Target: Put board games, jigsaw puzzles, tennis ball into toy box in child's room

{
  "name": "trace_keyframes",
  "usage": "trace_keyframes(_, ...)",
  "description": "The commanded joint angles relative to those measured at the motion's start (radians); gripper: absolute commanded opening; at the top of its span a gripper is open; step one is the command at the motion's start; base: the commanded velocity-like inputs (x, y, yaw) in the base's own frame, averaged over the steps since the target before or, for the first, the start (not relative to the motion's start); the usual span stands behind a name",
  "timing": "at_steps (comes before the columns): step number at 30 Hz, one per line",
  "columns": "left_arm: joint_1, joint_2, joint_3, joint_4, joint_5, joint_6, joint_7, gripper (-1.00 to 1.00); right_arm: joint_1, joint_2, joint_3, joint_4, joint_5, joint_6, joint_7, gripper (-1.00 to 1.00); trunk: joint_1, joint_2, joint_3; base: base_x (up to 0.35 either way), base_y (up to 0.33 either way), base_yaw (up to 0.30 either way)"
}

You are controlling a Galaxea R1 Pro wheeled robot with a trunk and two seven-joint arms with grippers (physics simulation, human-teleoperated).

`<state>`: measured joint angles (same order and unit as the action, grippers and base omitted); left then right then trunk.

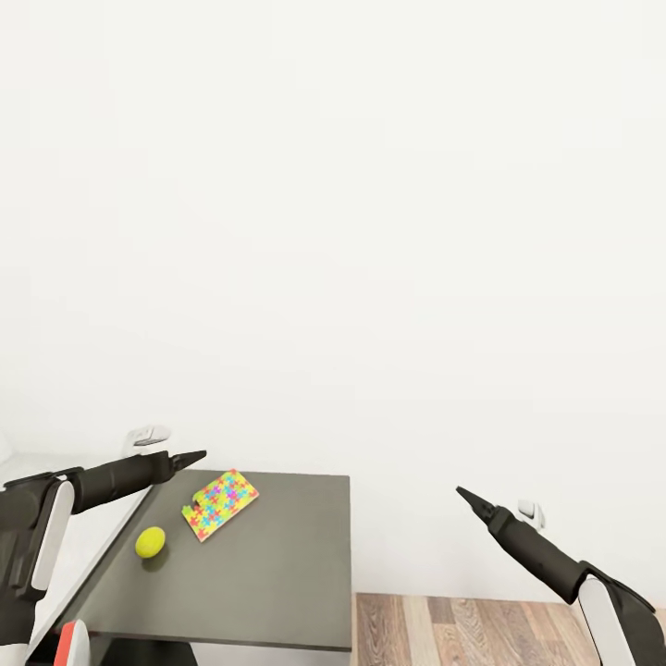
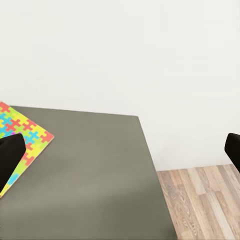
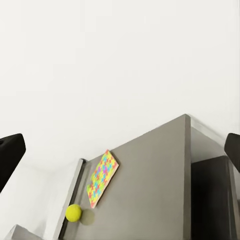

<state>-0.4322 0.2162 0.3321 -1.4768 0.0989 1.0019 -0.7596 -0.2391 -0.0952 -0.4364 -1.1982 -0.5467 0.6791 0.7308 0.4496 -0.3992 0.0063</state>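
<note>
I see 1 jigsaw puzzle (image 1: pixel 220 502) and the tennis ball (image 1: pixel 151 542) lying apart on the dark surface (image 1: pixel 268 573); my left jaws (image 1: pixel 190 457) hover just above them, right jaws (image 1: pixel 465 497) well aside, both spread

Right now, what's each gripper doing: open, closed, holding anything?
Left gripper: open and empty, above the dark table near the jigsaw puzzle.
Right gripper: open and empty, in the air over the wooden floor.

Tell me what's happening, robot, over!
Left gripper open over table's edge, right gripper open, off to its side. Tennis ball, jigsaw puzzle untouched. Nothing in the way.
</note>
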Motion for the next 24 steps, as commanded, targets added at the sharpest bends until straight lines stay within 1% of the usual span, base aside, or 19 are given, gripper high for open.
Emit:
trace_keyframes(1,0.000,0.000,0.001,0.001,0.008,0.008,0.003,1.00,-0.001,0.000,-0.001,0.000,-0.004,0.007,-0.006,1.00,0.000,-0.001,-0.002,0.017,0.013,0.000)
trace_keyframes(9,0.000,0.000,-0.001,0.005,0.006,-0.003,0.007,1.00,-0.002,-0.001,-0.001,0.000,-0.006,0.009,-0.025,1.00,0.000,-0.001,-0.014,0.004,0.003,0.000)
trace_keyframes(13,0.000,0.000,0.000,0.012,0.003,-0.007,0.031,1.00,-0.002,-0.002,-0.001,0.000,-0.007,0.010,-0.026,1.00,0.000,-0.001,-0.020,0.000,0.000,0.000)
trace_keyframes(15,-0.001,0.000,0.000,0.030,0.003,-0.009,0.054,1.00,-0.002,-0.003,-0.001,0.001,-0.006,0.010,-0.027,1.00,0.000,-0.001,-0.024,0.000,0.000,0.000)
trace_keyframes(18,-0.004,0.000,-0.011,0.067,0.003,-0.022,0.087,1.00,-0.010,-0.004,-0.001,0.005,-0.004,0.010,-0.027,1.00,0.000,-0.001,-0.028,0.000,0.000,0.000)
trace_keyframes(21,-0.009,0.001,-0.026,0.118,0.002,-0.060,0.115,1.00,-0.025,-0.004,0.004,0.010,0.010,0.011,-0.026,1.00,0.000,-0.001,-0.033,0.000,0.000,0.000)
trace_keyframes(24,-0.012,0.001,-0.032,0.158,0.002,-0.082,0.126,1.00,-0.031,-0.004,0.009,0.013,0.026,0.011,-0.027,1.00,0.000,-0.001,-0.038,0.000,0.000,0.000)
